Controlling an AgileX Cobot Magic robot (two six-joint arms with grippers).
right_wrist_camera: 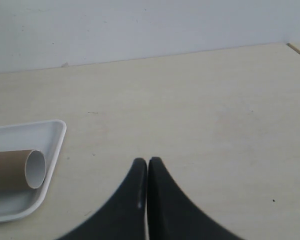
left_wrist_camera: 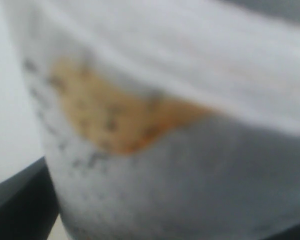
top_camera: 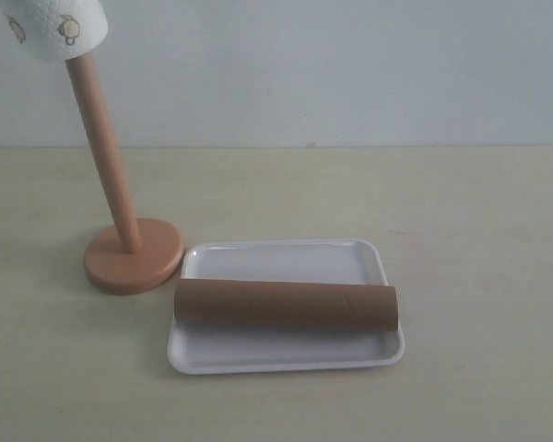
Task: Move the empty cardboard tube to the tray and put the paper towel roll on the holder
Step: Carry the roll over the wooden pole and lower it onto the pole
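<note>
Since the long, hollow brown cardboard tube (top_camera: 286,306) lies on its side across the flat white plastic tray (top_camera: 276,260), its ends reaching about to the left and right rims, the first half of the task looks done. What is left is the thick white paper towel roll with small cartoon prints (top_camera: 55,28). It sits at the far left, right at the top of the upright dowel of the light wooden holder (top_camera: 134,260), high above the round base and not yet slid down. Whether the dowel has entered the core I cannot tell. The left gripper (left_wrist_camera: 165,215) appears clamped on the roll, whose soft, blurred white surface with an orange print fills its camera between dark fingers. The right gripper (right_wrist_camera: 147,167) hangs empty over the pale table (right_wrist_camera: 215,115), right of the tray, jaws pressed together.
</note>
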